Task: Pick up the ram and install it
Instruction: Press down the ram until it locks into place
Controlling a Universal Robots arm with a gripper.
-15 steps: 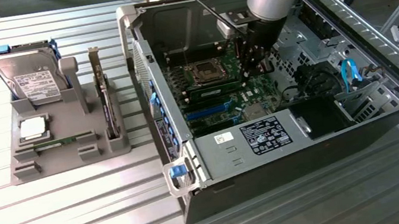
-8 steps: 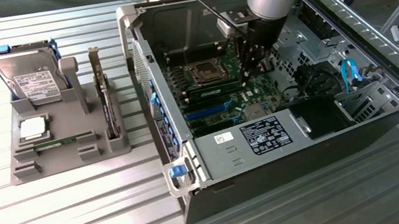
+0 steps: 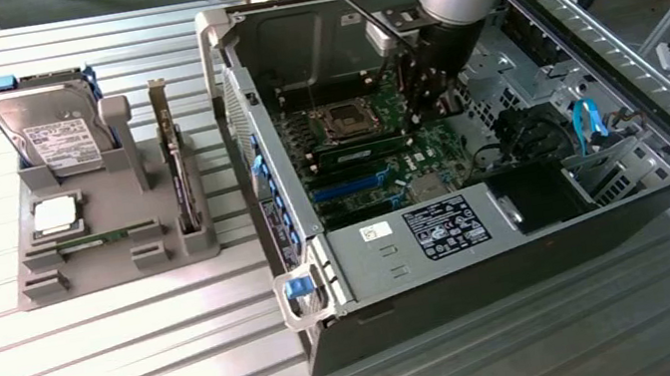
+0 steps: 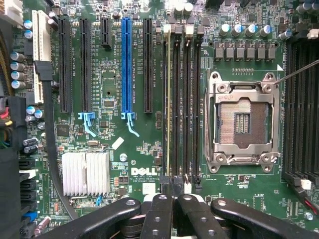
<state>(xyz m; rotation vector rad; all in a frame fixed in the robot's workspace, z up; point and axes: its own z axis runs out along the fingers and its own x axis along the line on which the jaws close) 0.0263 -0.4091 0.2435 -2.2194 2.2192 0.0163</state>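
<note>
The ram (image 4: 168,99) stands edge-on in one of the black memory slots beside the empty CPU socket (image 4: 242,123), a thin yellow-green line along the slot. In the exterior view it is a green strip (image 3: 363,150) on the motherboard. My gripper (image 4: 173,199) is shut, its black fingers (image 4: 158,214) pressed together over the near end of that slot with nothing visibly between them. In the exterior view my gripper (image 3: 430,102) reaches down into the open computer case, just above the motherboard. Whether the tips touch the ram is hidden.
The open case (image 3: 310,283) has walls all round, with a power supply (image 3: 449,225) and cables (image 3: 588,128) near the arm. At the exterior view's left a grey holder (image 3: 47,284) carries a hard drive (image 3: 51,132), a silver CPU (image 3: 54,214) and an upright expansion card (image 3: 178,172).
</note>
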